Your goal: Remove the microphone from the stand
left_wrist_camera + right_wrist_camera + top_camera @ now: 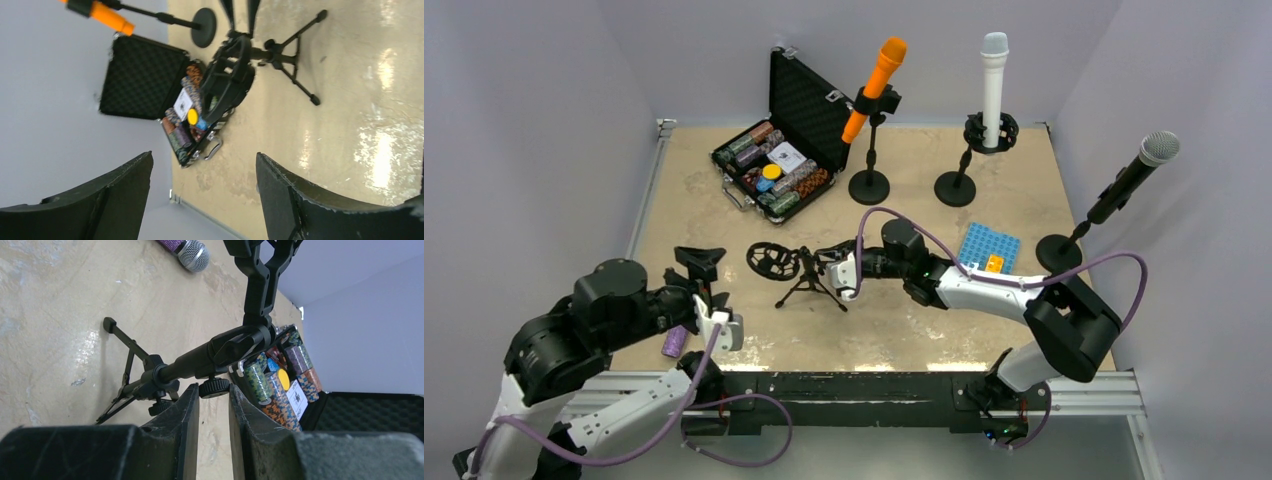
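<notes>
Hard up against the left wrist lens, two black fingers of the left gripper, spread wide, nothing held between them. Just beside that gripper, on its near-left side in the top view, the purple microphone: lying flat on the table, already clear of the stand and, as far as can be told, touching neither finger. Long axis slanting from the near edge up toward the far right, so aimed roughly at the stand; silver head showing only in the right wrist view, hidden from above. Lies behind and to the side of the open jaws, not between them. Well apart from the right gripper, parked on the stand's right side with jaws drawn narrow, pinched on the stem by its small knob. Shock-mount ring tipped toward the left arm, empty. Left arm plainly the nearer of the two. Judged from this: removal as good as done. For any fresh pick-up, best left to the left arm, swinging back over the handle and closing across it rather than along it.
</notes>
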Available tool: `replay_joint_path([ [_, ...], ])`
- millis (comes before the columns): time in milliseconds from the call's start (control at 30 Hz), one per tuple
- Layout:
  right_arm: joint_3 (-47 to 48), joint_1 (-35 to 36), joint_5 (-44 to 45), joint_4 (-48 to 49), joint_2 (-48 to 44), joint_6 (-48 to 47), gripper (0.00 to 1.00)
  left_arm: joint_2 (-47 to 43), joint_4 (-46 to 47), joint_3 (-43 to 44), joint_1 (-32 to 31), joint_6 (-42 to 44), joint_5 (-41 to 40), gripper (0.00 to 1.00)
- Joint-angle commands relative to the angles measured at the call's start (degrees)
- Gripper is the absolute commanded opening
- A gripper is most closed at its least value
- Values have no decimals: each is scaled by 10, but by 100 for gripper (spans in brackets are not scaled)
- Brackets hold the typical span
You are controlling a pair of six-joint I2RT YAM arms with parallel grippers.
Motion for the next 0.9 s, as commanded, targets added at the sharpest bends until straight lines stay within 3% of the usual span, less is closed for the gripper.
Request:
replay_joint_path([
  [0,-5,2,21,21,-8,-29,0,25,32,-31,3,23,74,77],
  [233,-41,9,13,42,-22,-86,0,46,149,-122,3,51,71,71],
  [367,-46,9,18,47,-24,-99,0,62,189,-156,3,58,72,64],
  [467,-53,9,14,52,-24,-116,0,78,209,-168,3,61,74,53],
  [633,-67,15,14,67,-22,-164,1,96,223,-172,3,60,73,23],
  [767,-70,19,26,51,-26,-174,23,92,218,-175,4,50,85,0],
  [867,-73,20,28,36,-32,-174,30,88,212,-179,4,43,90,0],
])
